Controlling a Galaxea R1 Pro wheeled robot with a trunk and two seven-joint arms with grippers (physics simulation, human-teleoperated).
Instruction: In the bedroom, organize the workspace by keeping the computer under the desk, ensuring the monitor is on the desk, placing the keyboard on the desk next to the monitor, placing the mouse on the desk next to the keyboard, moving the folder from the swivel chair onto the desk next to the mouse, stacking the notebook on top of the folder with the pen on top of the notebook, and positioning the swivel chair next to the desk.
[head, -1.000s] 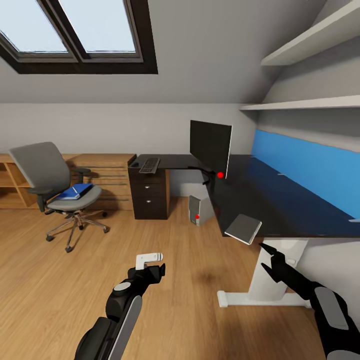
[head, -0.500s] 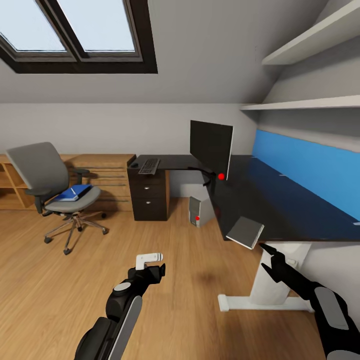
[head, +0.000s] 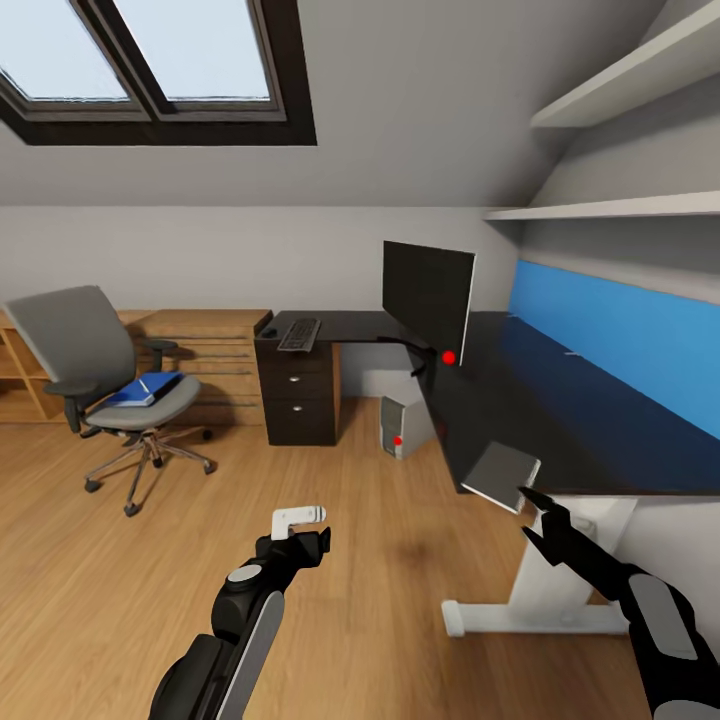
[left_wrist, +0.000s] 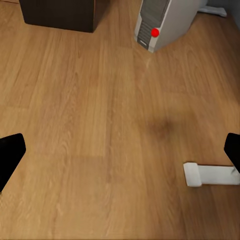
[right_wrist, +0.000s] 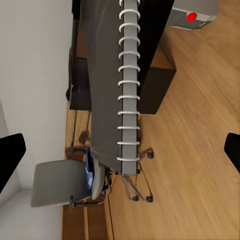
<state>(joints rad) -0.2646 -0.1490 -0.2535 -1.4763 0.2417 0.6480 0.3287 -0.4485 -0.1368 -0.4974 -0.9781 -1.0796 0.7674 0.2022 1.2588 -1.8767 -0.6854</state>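
A sloped grey ceiling holds a dark-framed skylight (head: 150, 70) showing pale sky, and it meets a plain grey back wall (head: 250, 260). Warm wood-plank flooring (head: 330, 540) covers the room, with a faint dark smudge near its middle. A light wooden drawer chest (head: 215, 355) and open wooden shelving (head: 15, 375) stand along the back wall, while on the right side wall two pale shelves (head: 610, 210) hang above a large blue wall panel (head: 620, 335).
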